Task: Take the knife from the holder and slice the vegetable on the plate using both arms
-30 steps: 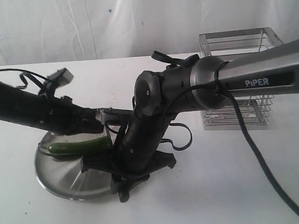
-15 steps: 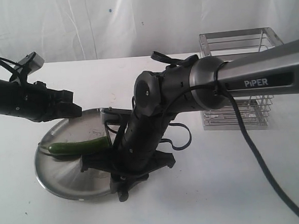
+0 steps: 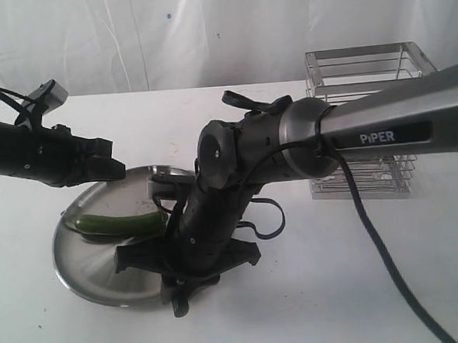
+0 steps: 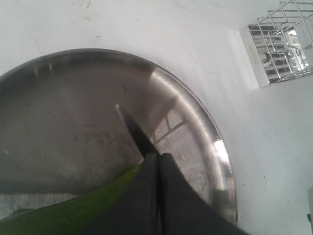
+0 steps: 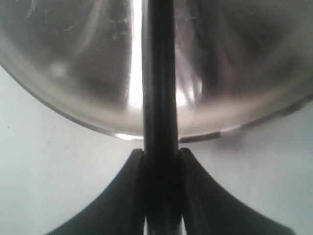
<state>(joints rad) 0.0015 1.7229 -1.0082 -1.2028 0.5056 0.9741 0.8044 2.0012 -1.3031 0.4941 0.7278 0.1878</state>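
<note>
**1. L gripper** (image 3: 118, 169): black two-finger unit on the black L arm. Fingers are pressed together with nothing between them. It hangs over the plate's 10 o'clock rim, above and apart from the veg. I judge it's parked there to clear the blade's path until it's needed to pin the veg.

**2. Round shallow stainless-steel plate** (image 3: 91, 277): shiny and scuffed, on the white tabletop (image 3: 322, 298). It serves as the cutting surface. No slices on it that I can see.

**3. Slender glossy dark-green vegetable** (image 3: 119, 222): lies flat across the plate, approx on the 9-to-3 line, thin end toward 9. It looks whole, but the 3 o'clock end tucks behind the R arm, so I can't confirm.

**4. R gripper** (image 5: 160, 159): black, on the grey "PIPER" arm (image 3: 382, 135). Clamped on the slim all-black knife (image 5: 159, 73). It sits low at the plate's 5 o'clock rim, and the knife runs inward over the steel. I reckon the grip is set near the rim so the blade reaches the veg w/o the wrist fouling the plate. Blade-to-veg contact is hidden, so I can't tell.

**5. Tall box-shaped rack of silver wire, the holder** (image 3: 363, 70): stands at 2 o'clock from the plate, well apart, partly behind the R arm. The knife is out of it, so the slicing is what's left.
</note>
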